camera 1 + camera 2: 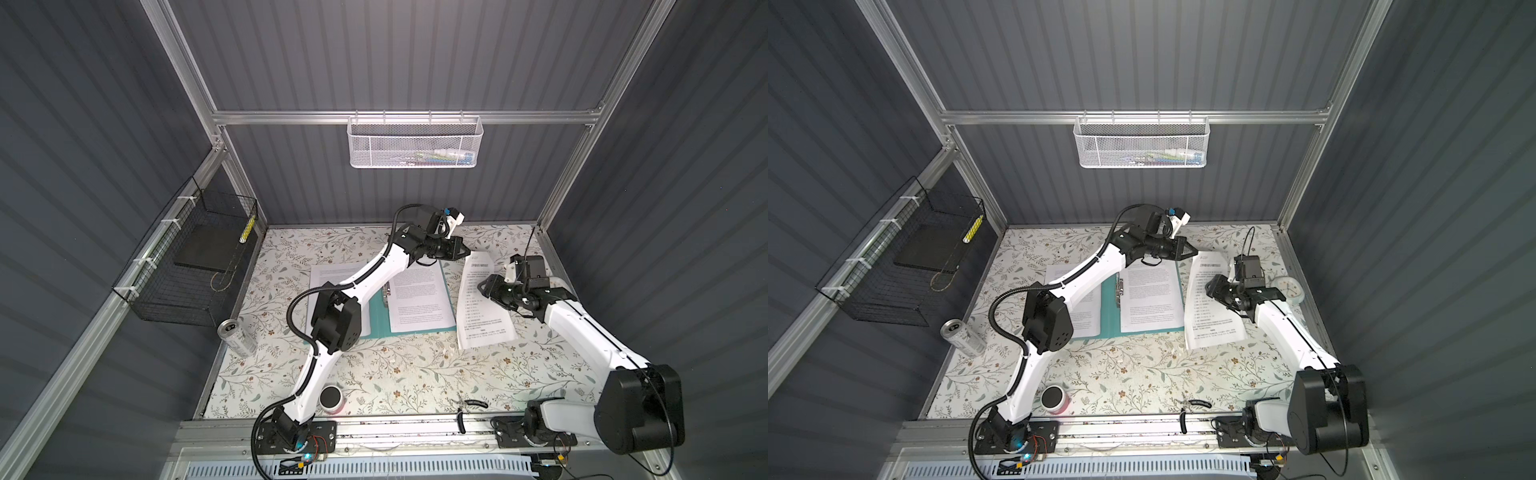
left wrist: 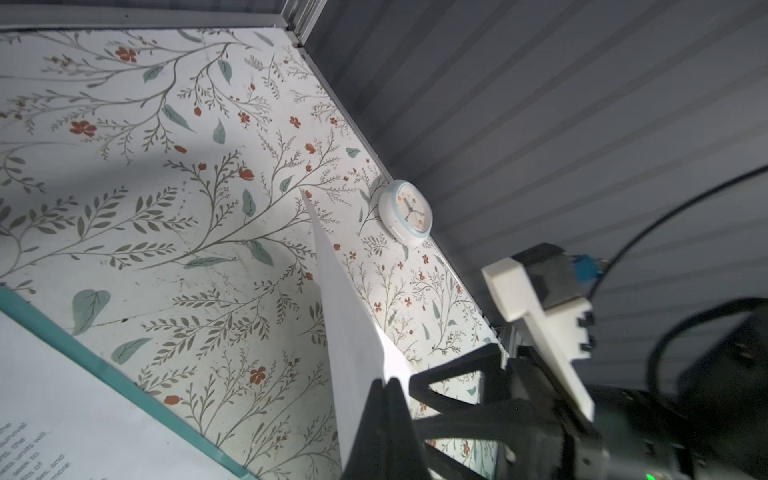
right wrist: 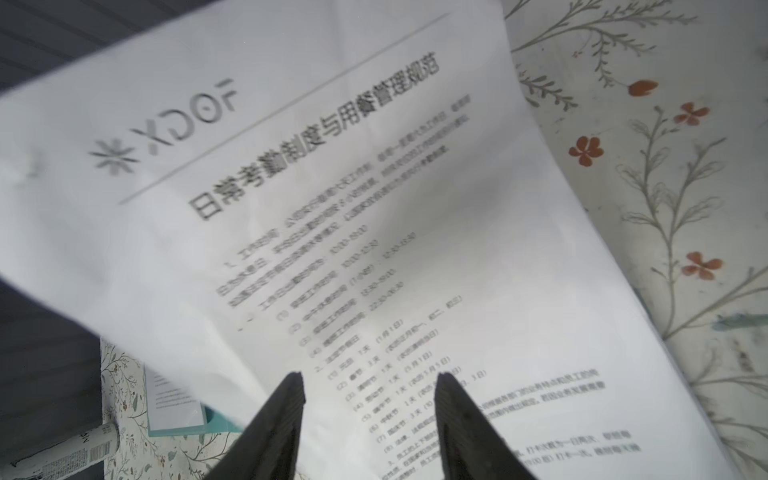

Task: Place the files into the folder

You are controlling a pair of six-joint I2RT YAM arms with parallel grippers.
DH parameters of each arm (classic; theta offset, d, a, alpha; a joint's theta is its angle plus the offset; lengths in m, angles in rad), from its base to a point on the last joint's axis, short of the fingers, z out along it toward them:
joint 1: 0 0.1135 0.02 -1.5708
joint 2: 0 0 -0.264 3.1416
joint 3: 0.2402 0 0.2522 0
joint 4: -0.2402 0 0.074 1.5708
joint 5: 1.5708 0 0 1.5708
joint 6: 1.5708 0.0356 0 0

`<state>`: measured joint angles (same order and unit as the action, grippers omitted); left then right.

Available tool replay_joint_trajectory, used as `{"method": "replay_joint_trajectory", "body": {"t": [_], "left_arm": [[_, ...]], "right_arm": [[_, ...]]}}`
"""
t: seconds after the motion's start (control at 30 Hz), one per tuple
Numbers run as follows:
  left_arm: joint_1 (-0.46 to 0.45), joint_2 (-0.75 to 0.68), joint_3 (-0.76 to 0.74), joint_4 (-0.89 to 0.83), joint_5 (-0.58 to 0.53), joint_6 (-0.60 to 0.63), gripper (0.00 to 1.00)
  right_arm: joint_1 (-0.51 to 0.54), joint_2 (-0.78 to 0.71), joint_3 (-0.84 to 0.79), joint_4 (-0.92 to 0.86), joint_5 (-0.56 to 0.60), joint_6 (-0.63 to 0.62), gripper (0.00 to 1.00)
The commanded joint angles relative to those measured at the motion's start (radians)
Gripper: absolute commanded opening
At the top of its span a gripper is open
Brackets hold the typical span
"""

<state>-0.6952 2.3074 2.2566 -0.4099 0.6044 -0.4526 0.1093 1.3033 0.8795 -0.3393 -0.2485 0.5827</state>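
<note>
White printed A4 paper: three sheets (image 1: 1150, 295). Teal folder (image 1: 379, 326): one, open flat mid-table on the floral cloth (image 1: 415, 374).

Nearest the front edge are one black-lidded pink jar (image 1: 331, 398) and one pair of pliers (image 1: 471, 404). Further back at left is one silver can (image 1: 237, 337).

Two sheets lie in the folder, one per flap: the left-flap sheet (image 1: 328, 274), partly under the left arm, and the right-flap sheet (image 1: 419, 299). The loose sheet (image 1: 484, 320) lies just right of the folder, outside it.

Only the right wrist view gives its Chinese heading and numbered lines. There the right gripper (image 3: 370, 380) hangs over mid-page, jaws spread.

Only the left wrist view shows paper between the fingers. The left gripper (image 2: 384, 384), pressed together, pinches the loose sheet's far corner, the one nearest the folder, and holds it raised off the cloth.

Beyond is one small white clock (image 2: 405, 212) against the wall.
</note>
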Motion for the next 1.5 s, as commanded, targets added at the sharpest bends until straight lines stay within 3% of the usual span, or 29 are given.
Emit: {"method": "replay_joint_trajectory", "body": {"t": [0.0, 0.2, 0.43, 1.07, 1.47], "left_arm": [[0.090, -0.032, -0.005, -0.060, 0.131, -0.010, 0.00], [0.230, -0.016, 0.054, -0.184, 0.249, 0.082, 0.00], [0.305, 0.073, 0.094, -0.294, 0.216, 0.229, 0.00], [0.388, 0.176, -0.017, -0.198, 0.206, 0.267, 0.00], [0.388, 0.184, -0.012, -0.205, 0.270, 0.276, 0.00]], "right_arm": [[-0.004, 0.023, 0.030, 0.003, -0.021, -0.001, 0.54], [-0.003, 0.065, 0.050, 0.023, -0.052, 0.015, 0.54], [0.010, 0.106, 0.068, 0.036, -0.065, 0.027, 0.53], [0.053, 0.414, 0.163, 0.049, -0.016, -0.042, 0.55], [0.063, 0.527, 0.194, 0.069, -0.078, -0.079, 0.56]]}}
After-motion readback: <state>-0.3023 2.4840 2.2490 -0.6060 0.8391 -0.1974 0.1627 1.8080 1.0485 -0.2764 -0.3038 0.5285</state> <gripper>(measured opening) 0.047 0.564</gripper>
